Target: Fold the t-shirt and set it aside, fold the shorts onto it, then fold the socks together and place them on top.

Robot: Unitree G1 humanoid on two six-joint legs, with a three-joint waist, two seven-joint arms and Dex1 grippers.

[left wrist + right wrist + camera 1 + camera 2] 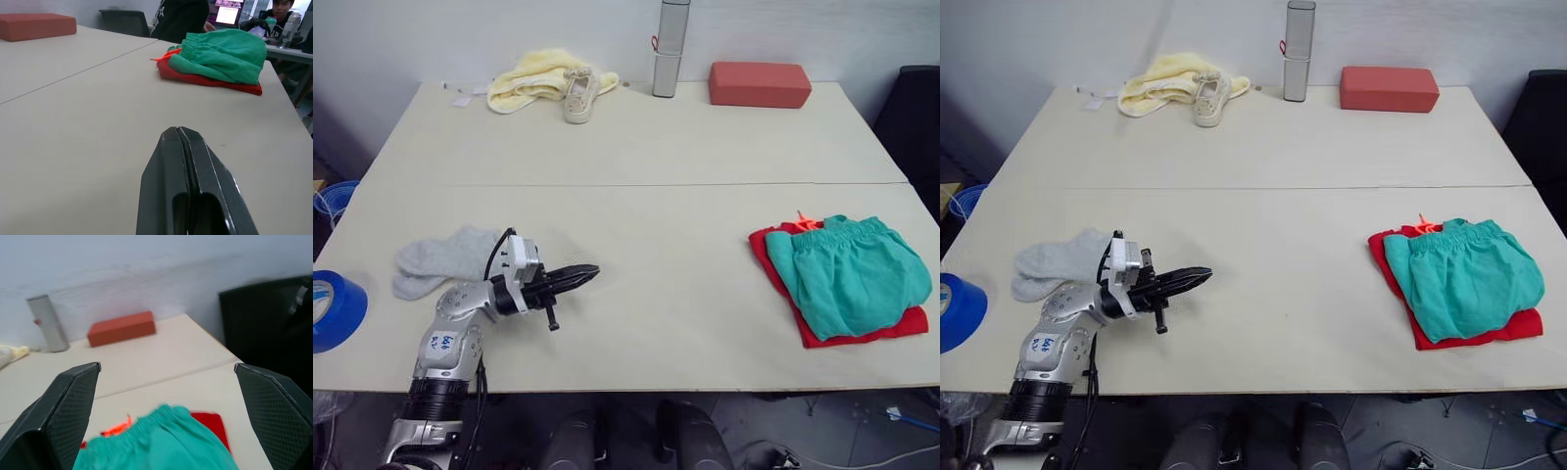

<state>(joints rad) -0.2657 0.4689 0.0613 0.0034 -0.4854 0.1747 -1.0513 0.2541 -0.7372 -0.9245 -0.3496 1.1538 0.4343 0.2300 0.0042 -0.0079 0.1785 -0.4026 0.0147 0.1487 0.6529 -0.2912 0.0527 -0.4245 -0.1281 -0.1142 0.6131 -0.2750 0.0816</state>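
Observation:
The teal shorts [847,274] lie folded on the folded red t-shirt [862,331] at the table's right side. Over at the left the light grey socks [440,257] rest flat and loose. My left gripper [592,269] hovers low over the table just right of the socks, pointing toward the garment pile. It is shut with nothing between its fingers [195,166]. In the right wrist view my right gripper [167,365] is wide open and empty, back from the near side of the shorts [161,445].
Along the back edge sit a pale yellow cloth [533,78], an off-white shoe [579,95], a silver cylinder [671,49] and a red-brown block [760,84]. A blue tape roll [328,308] sits near the left edge. A black chair [915,117] stands at the right.

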